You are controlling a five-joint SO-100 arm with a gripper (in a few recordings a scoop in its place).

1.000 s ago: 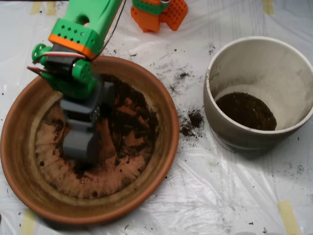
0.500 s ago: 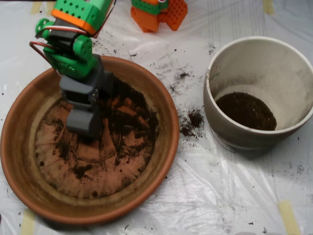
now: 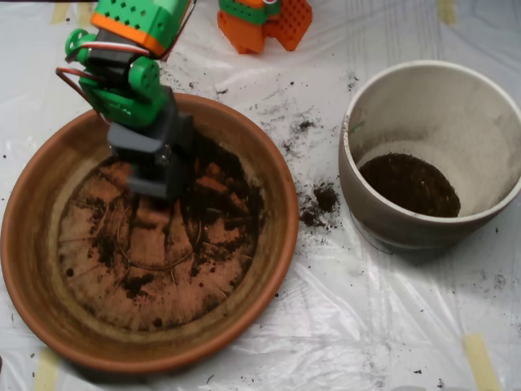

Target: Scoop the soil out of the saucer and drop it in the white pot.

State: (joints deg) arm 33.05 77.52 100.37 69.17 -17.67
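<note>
- The grey scoop [image 3: 156,167] hangs over the upper-left part of the saucer [image 3: 32,244], just beside the dark bank of soil; from above its shells look drawn together, but whether they are truly closed, or carrying anything, I cannot tell
- The soil [image 3: 224,199] in the saucer lies mostly as a crescent along the upper and right inner side, with thin crumbs and smears over the ridged base
- The white pot [image 3: 383,216] stands well apart to the right, with a dark layer of soil already at its bottom
- Loose crumbs [image 3: 317,204] dot the plastic sheet [image 3: 342,326] between saucer and pot, so spillage on the way across looks like the real risk
- To do this step well, I judge the scoop should bite into the thick crescent to its right, not the thin smears on the base
- Close fully on the load before lifting, and lift clear of the saucer's raised rim
- Carry it over the middle of the pot's mouth before opening, not over its near rim
- A slow, level transfer should keep the crumbly soil from shaking out
</note>
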